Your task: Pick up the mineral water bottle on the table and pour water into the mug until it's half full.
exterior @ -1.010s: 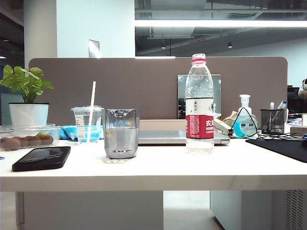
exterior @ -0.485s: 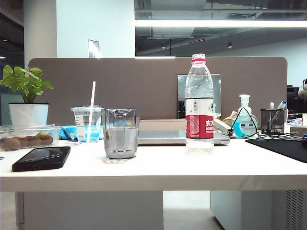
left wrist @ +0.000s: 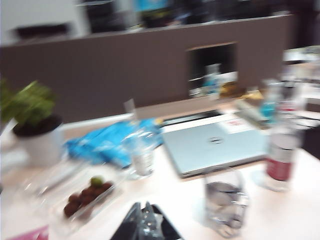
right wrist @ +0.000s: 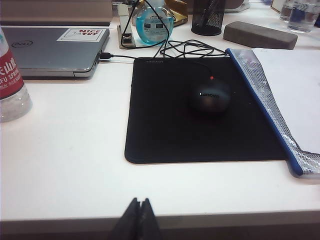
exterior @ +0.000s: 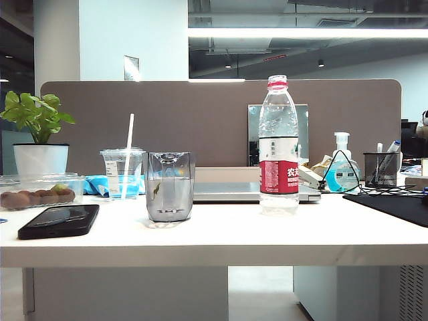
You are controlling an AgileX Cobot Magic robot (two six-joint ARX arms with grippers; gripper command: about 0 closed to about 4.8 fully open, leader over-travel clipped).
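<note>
White table (exterior: 267, 237): upright mineral water bottle (exterior: 278, 144), part-filled mug (exterior: 169, 186), left gripper (left wrist: 142, 222) and right gripper (right wrist: 139, 215) clenched, empty.

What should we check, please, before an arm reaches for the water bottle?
1. Bottle upright on the table: ok.
2. Cap of the bottle: ok for pouring, it looks already off.
3. Glass mug upright, left of the bottle and apart from it: ok.
4. Right pincer ready to grasp: not ok, it is shut, hanging over the table's near edge in front of the mouse pad.
5. Left pincer ready: cannot tell for sure, its view is blurred; tips look together, high up.
6. Laptop close behind the bottle: mind spills.
</note>
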